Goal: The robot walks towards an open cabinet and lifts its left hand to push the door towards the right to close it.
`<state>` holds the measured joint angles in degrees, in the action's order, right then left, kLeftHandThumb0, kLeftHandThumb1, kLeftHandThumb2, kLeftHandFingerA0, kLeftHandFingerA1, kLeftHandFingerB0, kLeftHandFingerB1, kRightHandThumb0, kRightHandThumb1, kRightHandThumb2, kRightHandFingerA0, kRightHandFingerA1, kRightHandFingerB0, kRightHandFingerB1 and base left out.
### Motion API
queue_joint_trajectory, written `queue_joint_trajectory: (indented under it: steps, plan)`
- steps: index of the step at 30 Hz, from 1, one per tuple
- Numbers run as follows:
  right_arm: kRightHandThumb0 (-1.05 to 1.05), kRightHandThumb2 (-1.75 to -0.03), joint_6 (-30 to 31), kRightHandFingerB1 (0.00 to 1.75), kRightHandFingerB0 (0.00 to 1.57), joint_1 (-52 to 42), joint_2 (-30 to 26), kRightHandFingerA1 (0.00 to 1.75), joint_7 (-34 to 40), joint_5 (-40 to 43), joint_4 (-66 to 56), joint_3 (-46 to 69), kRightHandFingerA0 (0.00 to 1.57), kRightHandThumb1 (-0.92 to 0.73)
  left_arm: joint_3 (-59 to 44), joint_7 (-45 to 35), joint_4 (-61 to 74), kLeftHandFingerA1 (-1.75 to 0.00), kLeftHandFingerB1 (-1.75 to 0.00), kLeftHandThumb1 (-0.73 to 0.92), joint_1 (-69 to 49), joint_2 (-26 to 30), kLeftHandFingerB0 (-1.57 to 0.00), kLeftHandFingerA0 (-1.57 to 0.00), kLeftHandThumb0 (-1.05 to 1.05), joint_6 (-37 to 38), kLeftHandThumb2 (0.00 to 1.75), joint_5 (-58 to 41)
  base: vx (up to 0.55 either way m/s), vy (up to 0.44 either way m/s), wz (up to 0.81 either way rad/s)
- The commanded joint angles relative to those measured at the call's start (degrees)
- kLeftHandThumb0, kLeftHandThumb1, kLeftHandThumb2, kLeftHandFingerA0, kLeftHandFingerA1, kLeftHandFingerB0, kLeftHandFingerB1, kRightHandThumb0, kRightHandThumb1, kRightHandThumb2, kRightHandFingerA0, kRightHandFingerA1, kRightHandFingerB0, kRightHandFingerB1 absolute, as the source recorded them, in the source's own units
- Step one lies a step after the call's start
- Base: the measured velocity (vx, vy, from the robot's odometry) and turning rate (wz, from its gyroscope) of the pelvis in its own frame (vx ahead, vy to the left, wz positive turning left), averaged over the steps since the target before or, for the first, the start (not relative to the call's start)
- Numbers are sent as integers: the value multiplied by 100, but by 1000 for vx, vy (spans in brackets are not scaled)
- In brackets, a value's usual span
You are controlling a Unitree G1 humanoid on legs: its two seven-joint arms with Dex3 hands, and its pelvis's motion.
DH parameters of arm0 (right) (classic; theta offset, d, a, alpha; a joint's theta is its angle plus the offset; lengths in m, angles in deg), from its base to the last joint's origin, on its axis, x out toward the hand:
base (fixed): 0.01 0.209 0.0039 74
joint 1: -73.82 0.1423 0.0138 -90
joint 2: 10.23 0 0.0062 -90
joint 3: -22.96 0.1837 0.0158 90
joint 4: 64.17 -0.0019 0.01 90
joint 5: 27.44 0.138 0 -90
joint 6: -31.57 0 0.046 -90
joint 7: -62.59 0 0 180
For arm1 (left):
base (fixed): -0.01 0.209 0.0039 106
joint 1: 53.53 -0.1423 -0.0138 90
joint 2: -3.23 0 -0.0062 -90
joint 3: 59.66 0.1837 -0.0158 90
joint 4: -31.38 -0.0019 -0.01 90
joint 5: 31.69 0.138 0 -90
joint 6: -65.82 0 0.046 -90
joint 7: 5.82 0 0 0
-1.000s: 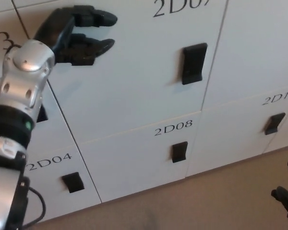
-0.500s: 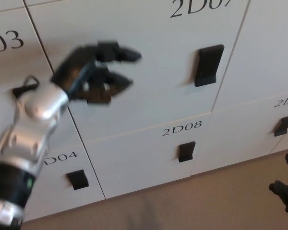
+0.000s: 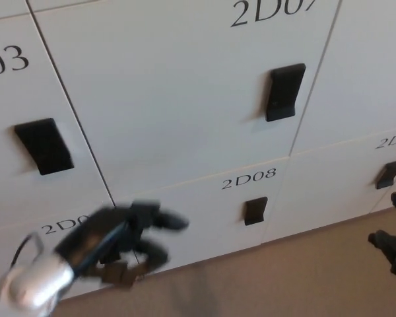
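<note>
White cabinet front seen from above, all doors flush and shut. The left robot hand [image 3: 122,241], blurred, hangs low at the lower left, in front of the bottom row of doors and just above the floor [image 3: 284,277]; its fingers [image 3: 165,221] are apart and hold nothing. Above and to the right of this hand lies the large door [image 3: 178,99] marked 2D07, with its black handle [image 3: 285,92] near its right edge. Directly right of the hand is the smaller door 2D08 [image 3: 204,214] with a small handle [image 3: 254,210]. Above the hand, the door ending in 03 [image 3: 26,132] carries a handle [image 3: 44,146]. The right robot hand [image 3: 395,244] shows only partly at the right edge, over the floor; its fingers are apart.
</note>
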<state>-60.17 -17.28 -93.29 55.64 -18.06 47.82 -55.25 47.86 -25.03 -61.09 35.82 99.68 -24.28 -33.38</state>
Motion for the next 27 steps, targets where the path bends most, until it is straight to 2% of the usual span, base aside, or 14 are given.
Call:
queue_joint_trajectory:
  steps: [1,2,5,6,8,14,27]
  plan:
    - [-19,-59,231,37,34,453,-307,55,45,84,21,249,75,-59,-1733,-342,572,-47,-43,62,-2390,853,-57,-69,-53,1471,66,-609,0,0,0]
    - [-19,-59,201,37,34,450,-313,55,37,66,42,246,75,-60,-1953,-90,506,-42,-39,66,-2358,764,-55,-67,-46,1278,61,-567,0,0,0]
    - [-19,-59,156,37,34,444,-323,55,21,38,71,240,75,-60,-2228,202,462,-42,-39,66,-2331,634,-55,-67,-46,992,61,-501,0,0,0]
    - [-21,-59,136,38,34,452,-331,55,8,27,85,235,75,-59,-2335,232,356,-43,-39,66,-2253,531,-50,-57,-39,839,60,-634,0,0,0]
    - [-17,-57,118,36,34,476,-351,53,-5,-16,113,219,74,-60,-2559,291,143,-42,-39,63,-2117,302,-52,-60,-43,565,59,-847,0,0,0]
    - [-21,-59,230,37,33,503,-379,54,-7,-46,77,193,74,-59,-2777,190,107,-43,-39,63,-2064,1,-51,-60,-45,321,59,-904,0,0,0]
    - [-22,-57,151,37,36,392,-475,51,-92,-159,135,105,75,-60,-2875,45,91,-42,-40,63,-2155,-188,-52,-58,-44,330,59,-785,0,0,0]
